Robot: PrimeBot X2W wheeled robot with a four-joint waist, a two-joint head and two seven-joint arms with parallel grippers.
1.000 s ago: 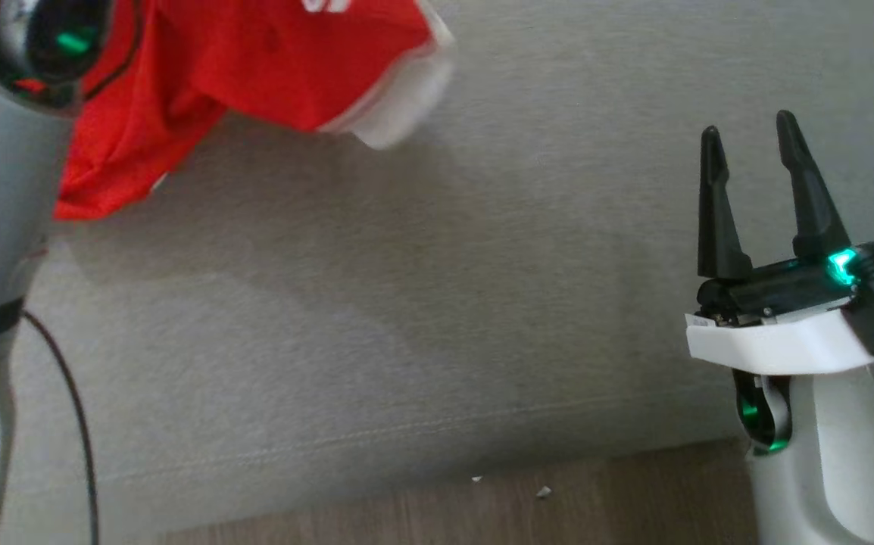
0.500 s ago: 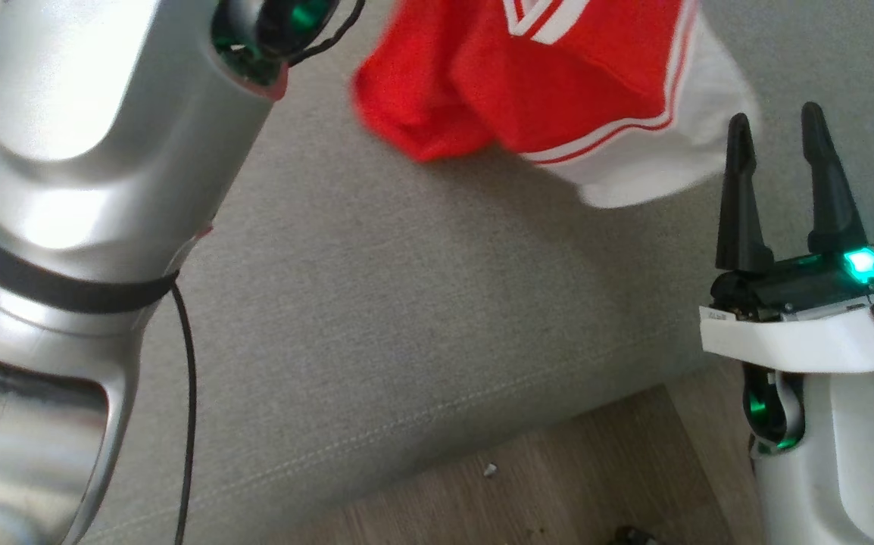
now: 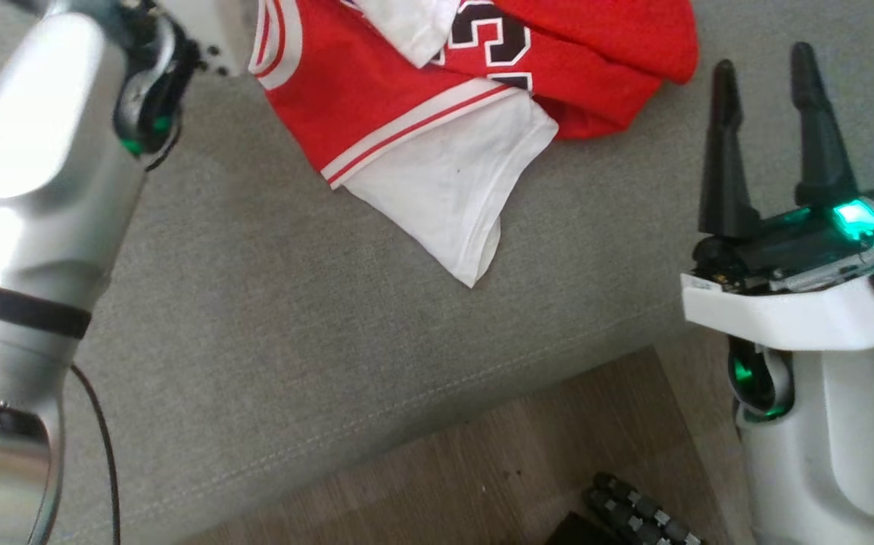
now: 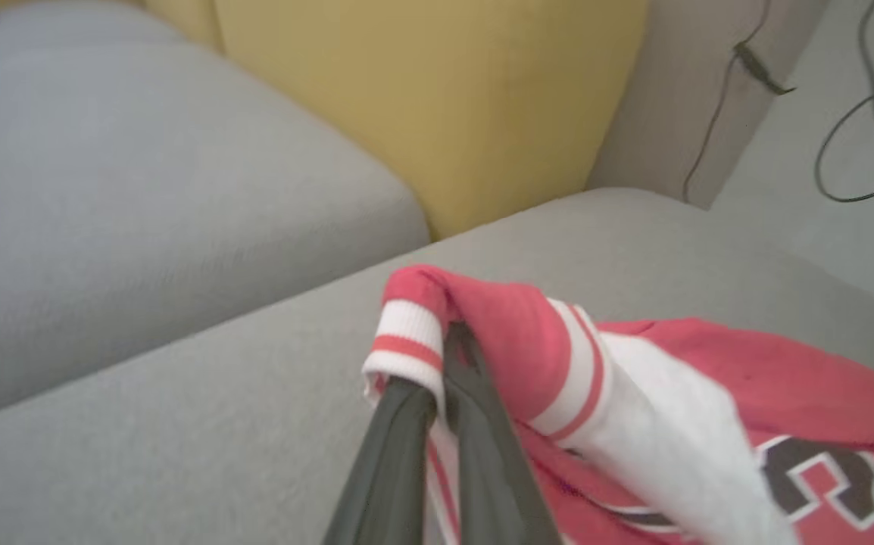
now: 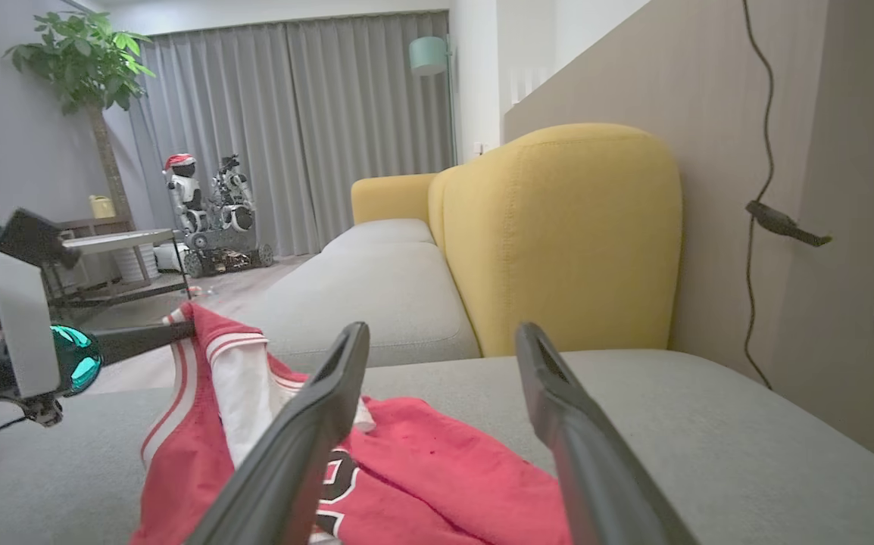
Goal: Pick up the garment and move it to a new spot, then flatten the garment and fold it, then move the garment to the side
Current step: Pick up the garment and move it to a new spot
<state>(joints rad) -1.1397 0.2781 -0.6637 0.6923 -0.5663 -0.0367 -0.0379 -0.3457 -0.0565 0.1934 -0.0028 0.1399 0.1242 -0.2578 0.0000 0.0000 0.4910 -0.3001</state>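
Grey sofa cushion (image 3: 293, 341) under red jersey (image 3: 376, 98) in left pincer (image 4: 441, 378)

A crumpled red-and-white jersey (image 3: 376, 98) lies on the grey sofa seat (image 3: 293, 341), one striped edge raised.

Your room, itemised: grey sofa seat (image 3: 331, 341), yellow backrest cushions (image 5: 558, 235), wood-plank floor (image 3: 482, 469), full-length grey curtains (image 5: 293, 129), leafy potted plant (image 5: 85, 57), teal-shaded lamp (image 5: 428, 54), beige wall panel (image 5: 672, 91) with dangling black cables (image 5: 783, 224).

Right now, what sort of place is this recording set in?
Likely a home living room, or a showroom made up as one: a grey sofa with a yellow backrest, floor-length grey curtains and an indoor tree. The red jersey rests on the sofa seat.
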